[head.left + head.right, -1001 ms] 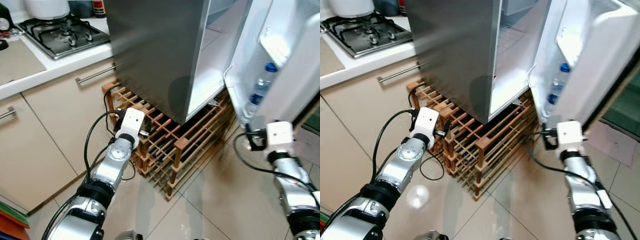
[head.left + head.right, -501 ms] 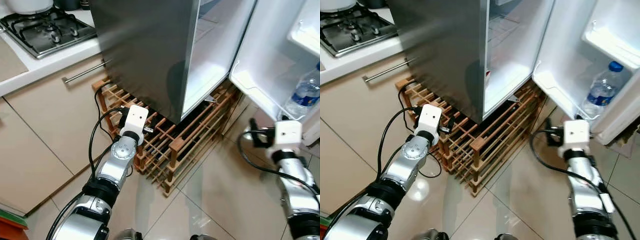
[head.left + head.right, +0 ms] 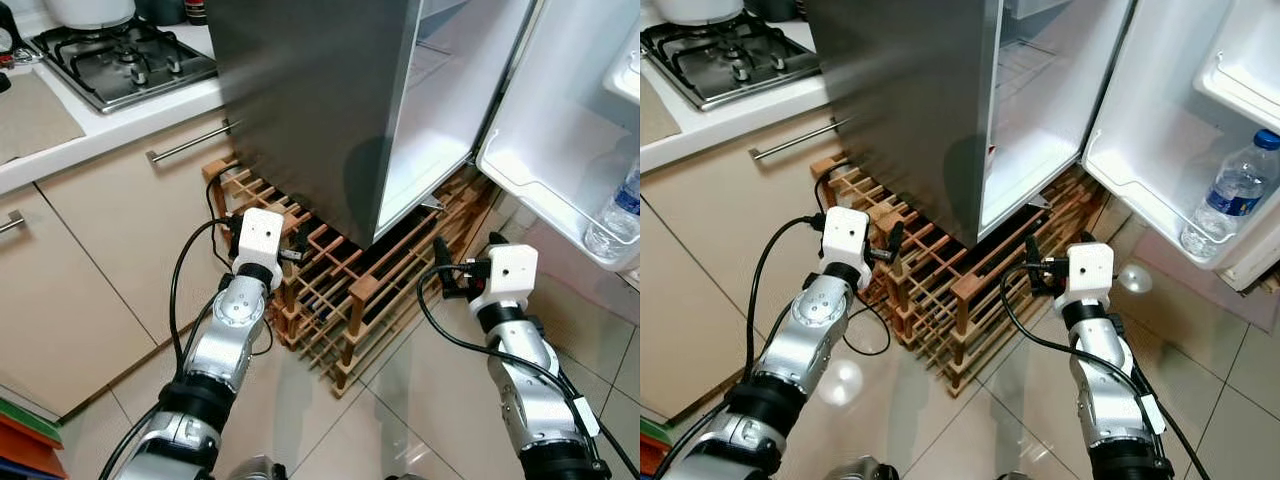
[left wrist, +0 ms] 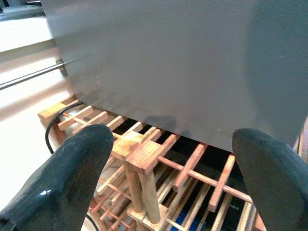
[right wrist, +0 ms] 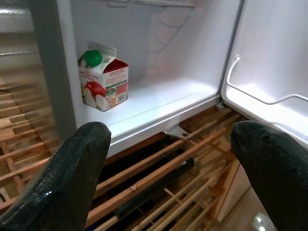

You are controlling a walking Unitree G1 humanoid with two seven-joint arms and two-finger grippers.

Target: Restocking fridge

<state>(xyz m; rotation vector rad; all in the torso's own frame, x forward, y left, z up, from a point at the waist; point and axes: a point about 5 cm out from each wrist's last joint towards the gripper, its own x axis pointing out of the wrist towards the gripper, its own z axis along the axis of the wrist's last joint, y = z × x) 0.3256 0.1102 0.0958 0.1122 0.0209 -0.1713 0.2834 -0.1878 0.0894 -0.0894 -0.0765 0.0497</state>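
- Since half a second ago the right gripper [image 3: 1033,262] has swung left, from near the door's bottom edge to in front of the wooden rack [image 3: 345,285]; the whole view has also shifted, so the camera moved.
- The left gripper [image 3: 290,254] is still near the rack's left corner, under the steel side of the fridge [image 3: 320,100].
- Both grippers are spread wide with nothing held, as the wrist views show.
- One juice carton [image 5: 103,79] stands upright on the fridge's lowest shelf, near its left wall.
- One water bottle [image 3: 1230,195] stands in the open door's lower bin [image 3: 1140,200], far right.
- Bare tiled floor [image 3: 430,390] lies between the rack and the door.
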